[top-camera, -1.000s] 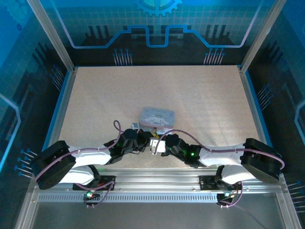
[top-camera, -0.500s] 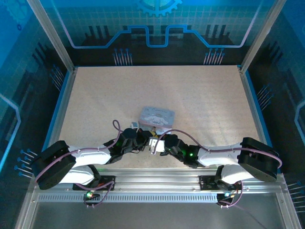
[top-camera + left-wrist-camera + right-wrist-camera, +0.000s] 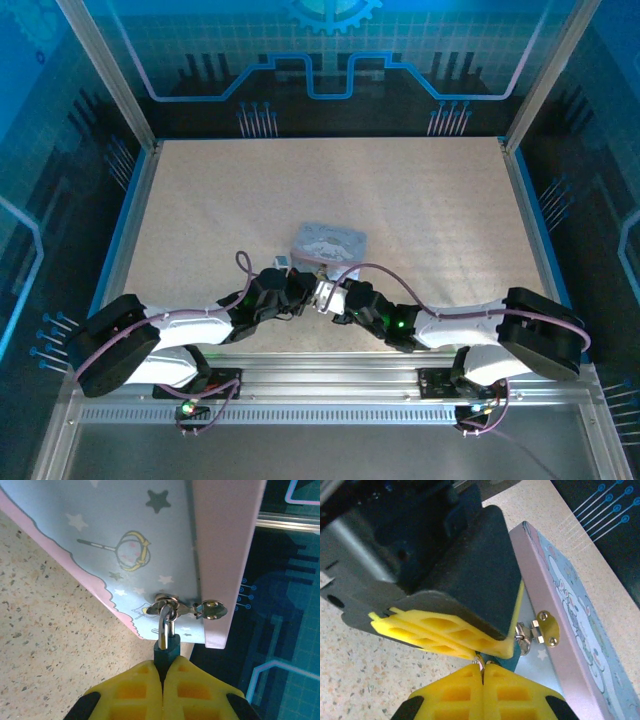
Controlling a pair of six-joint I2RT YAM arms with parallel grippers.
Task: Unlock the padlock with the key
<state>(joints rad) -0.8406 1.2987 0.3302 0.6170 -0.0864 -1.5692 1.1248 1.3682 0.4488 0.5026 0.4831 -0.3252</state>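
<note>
In the left wrist view, the padlock (image 3: 166, 647) has a small dark teal body and a thin metal shackle (image 3: 164, 622) looped through the hasp (image 3: 210, 610) of the lavender star-printed tin (image 3: 125, 540). My left gripper (image 3: 163, 672) is shut on the lock body. The right wrist view has my right gripper (image 3: 482, 672) shut on a tiny silvery metal piece, the key (image 3: 480, 664). This tip sits right under the left gripper's yellow fingers (image 3: 445, 630) and against the teal lock body (image 3: 508, 660). In the top view both grippers (image 3: 305, 290) (image 3: 331, 297) meet at the tin's near edge.
The tin (image 3: 328, 240) lies on the speckled table near the middle front. A brass hasp plate (image 3: 547, 627) is bolted to the tin's pink side wall. Blue walls surround the table (image 3: 450, 200), and the arms' base rail runs along the near edge.
My right gripper has moved a little forward and left, closing up against the left gripper and the lock. The left arm and the tin have stayed in place.
</note>
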